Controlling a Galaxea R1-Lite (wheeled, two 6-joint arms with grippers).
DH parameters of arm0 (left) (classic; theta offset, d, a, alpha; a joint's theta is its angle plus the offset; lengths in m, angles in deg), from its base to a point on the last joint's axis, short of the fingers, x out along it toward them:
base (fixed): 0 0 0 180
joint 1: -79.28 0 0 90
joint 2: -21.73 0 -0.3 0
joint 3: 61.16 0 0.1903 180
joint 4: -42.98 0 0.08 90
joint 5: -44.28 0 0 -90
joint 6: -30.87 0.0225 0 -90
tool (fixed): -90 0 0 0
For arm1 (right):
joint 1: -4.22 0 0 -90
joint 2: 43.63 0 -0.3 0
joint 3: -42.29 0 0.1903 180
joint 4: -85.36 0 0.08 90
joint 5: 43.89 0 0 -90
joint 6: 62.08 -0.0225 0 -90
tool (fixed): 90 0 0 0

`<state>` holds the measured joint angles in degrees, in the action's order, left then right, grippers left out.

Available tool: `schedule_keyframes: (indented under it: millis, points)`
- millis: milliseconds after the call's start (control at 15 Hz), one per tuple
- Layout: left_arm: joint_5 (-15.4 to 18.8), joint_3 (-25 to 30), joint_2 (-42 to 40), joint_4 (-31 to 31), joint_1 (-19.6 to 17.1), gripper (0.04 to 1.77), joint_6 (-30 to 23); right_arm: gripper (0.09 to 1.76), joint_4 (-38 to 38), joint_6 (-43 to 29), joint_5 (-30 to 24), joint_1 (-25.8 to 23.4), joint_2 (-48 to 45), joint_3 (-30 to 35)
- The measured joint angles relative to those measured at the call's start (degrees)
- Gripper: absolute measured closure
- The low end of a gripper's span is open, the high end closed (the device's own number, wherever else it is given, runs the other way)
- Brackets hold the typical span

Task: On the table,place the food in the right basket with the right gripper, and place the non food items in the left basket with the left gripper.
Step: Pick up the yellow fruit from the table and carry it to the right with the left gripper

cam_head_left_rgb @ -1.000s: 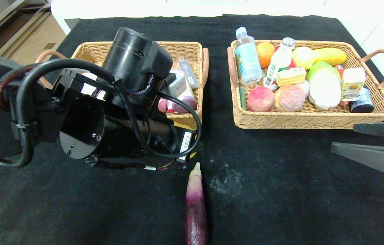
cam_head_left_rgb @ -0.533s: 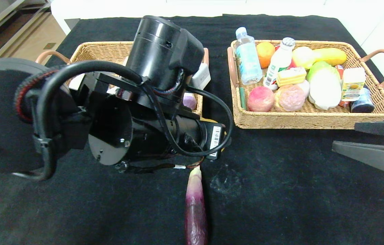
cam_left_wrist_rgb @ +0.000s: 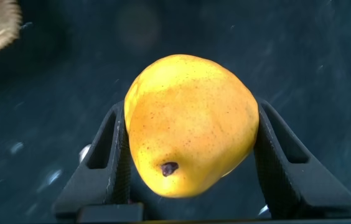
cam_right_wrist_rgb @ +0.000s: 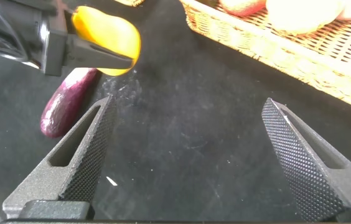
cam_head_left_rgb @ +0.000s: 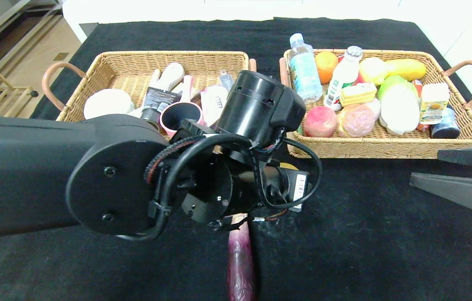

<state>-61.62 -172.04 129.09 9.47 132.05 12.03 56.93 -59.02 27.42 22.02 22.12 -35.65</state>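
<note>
My left gripper (cam_left_wrist_rgb: 191, 107) is shut on the yellow pear (cam_left_wrist_rgb: 191, 121), one finger on each side, above the black table (cam_head_left_rgb: 365, 242). In the head view the left arm's wrist (cam_head_left_rgb: 261, 108) hides that gripper; only a sliver of the pear (cam_head_left_rgb: 288, 166) shows, just in front of the gap between the baskets. The purple eggplant (cam_head_left_rgb: 241, 263) lies on the cloth by the near edge, and the right wrist view shows the eggplant (cam_right_wrist_rgb: 63, 106) below the held pear (cam_right_wrist_rgb: 110, 37). My right gripper (cam_head_left_rgb: 424, 167) hangs open and empty at the far right, in front of the right basket (cam_head_left_rgb: 386, 148).
The left basket (cam_head_left_rgb: 135, 58) holds a white disc (cam_head_left_rgb: 108, 102), a black tube (cam_head_left_rgb: 156, 100), a pink mug (cam_head_left_rgb: 179, 117) and toiletries. The right basket is packed with a water bottle (cam_head_left_rgb: 304, 75), fruit, a carton and other food. The left arm's big body covers the near left table.
The left arm has swung right and nearer with the pear, off the left basket, whose contents now show. The right gripper and the eggplant have stayed put.
</note>
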Motion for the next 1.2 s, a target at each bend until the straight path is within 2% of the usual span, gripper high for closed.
schedule_keyframes:
  millis: [200, 733, 933, 1200]
  points:
    - [0.16, 0.15, 1.95, 4.89, 0.17, 0.66, -0.5, 0.14, -0.01, 0.0, -0.07, -0.46, -0.02, -0.16]
    - [0.9, 0.01, 4.73, 5.16, 0.54, 0.66, -1.93, 0.14, -0.01, -0.01, -0.1, -0.52, 0.0, -0.1]
    - [1.02, 0.0, 5.01, 5.18, 0.56, 0.45, -1.9, 0.14, 0.0, 0.0, -0.07, -0.5, 0.0, -0.13]
    - [1.02, 0.0, 5.05, 5.16, 0.59, 0.31, -1.93, 0.14, -0.01, 0.0, -0.11, -0.6, 0.0, -0.16]
